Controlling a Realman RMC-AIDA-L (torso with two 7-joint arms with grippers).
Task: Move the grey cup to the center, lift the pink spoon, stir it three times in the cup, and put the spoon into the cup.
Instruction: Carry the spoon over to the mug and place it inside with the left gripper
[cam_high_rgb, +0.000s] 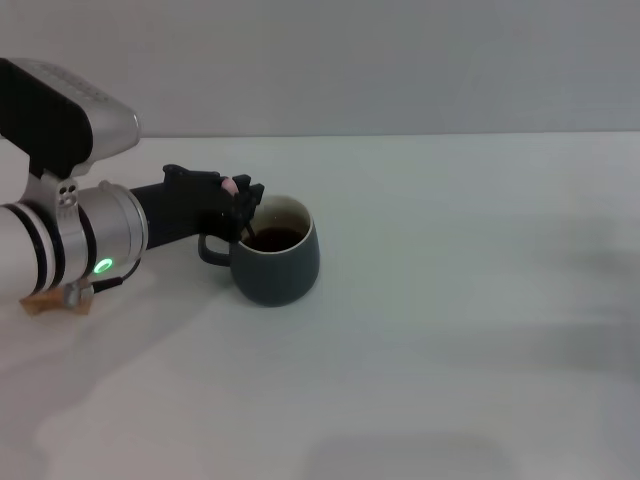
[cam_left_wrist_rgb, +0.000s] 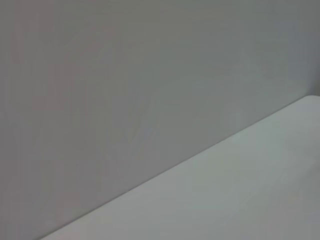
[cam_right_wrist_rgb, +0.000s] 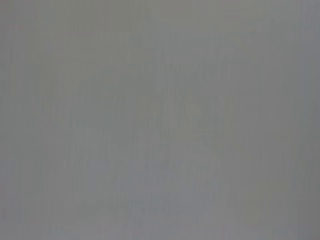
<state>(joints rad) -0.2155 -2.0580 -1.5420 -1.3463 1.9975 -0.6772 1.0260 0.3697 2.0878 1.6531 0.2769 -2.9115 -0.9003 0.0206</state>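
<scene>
Left end effector (cam_high_rgb: 243, 200) over the left rim of the dark slate-grey matte mug (cam_high_rgb: 277, 262), left of desk (cam_high_rgb: 450, 300) centre, pinching the slim pink-handled metal spoon (cam_high_rgb: 240, 205), bowl dipped inside. Spoon likely light, stiff, slippery; best held mid-handle. Right end effector unseen.

No text, label, brand, number or sign can be read in any view. The only mark is a small green light (cam_high_rgb: 102, 266) glowing on the silver wrist of the left arm (cam_high_rgb: 95, 235), and it carries no lettering. The two wrist views show only plain grey surfaces.
</scene>
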